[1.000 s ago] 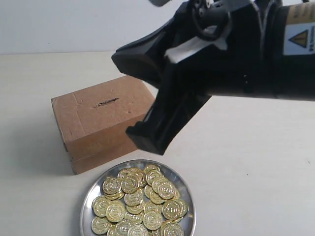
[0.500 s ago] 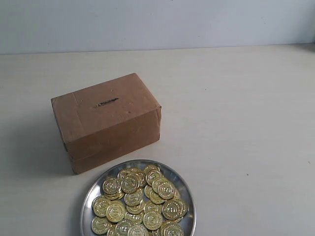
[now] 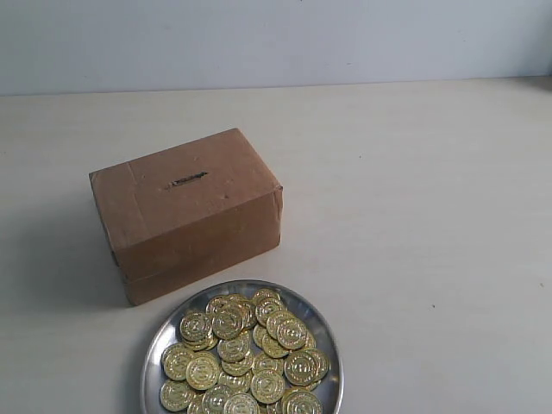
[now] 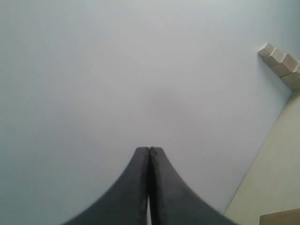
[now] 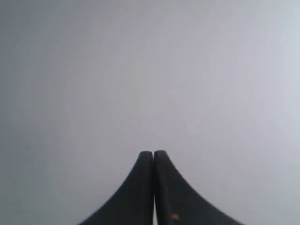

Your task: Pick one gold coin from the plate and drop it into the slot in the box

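Item one, my left claw (image 4: 149, 151): I am holding its two dark fingers pressed together with nothing between them, pointing at a pale wall. A stepped row of small wooden blocks (image 4: 280, 62) is showing beside that wall.

Item two, the box (image 3: 185, 211): brown cardboard, sitting slantwise on the pale table (image 3: 423, 224), left of centre.

Item three, the slot (image 3: 186, 180): a short dark slit lying in the box's top face.

Item four, the plate (image 3: 310, 315): shiny metal, resting just in front of the box, its near edge running out of frame.

Item five, gold coins (image 3: 246, 354): lying heaped inside the plate.

Item six, my right claw (image 5: 153, 153): I am holding it shut tight and empty, facing blank grey.
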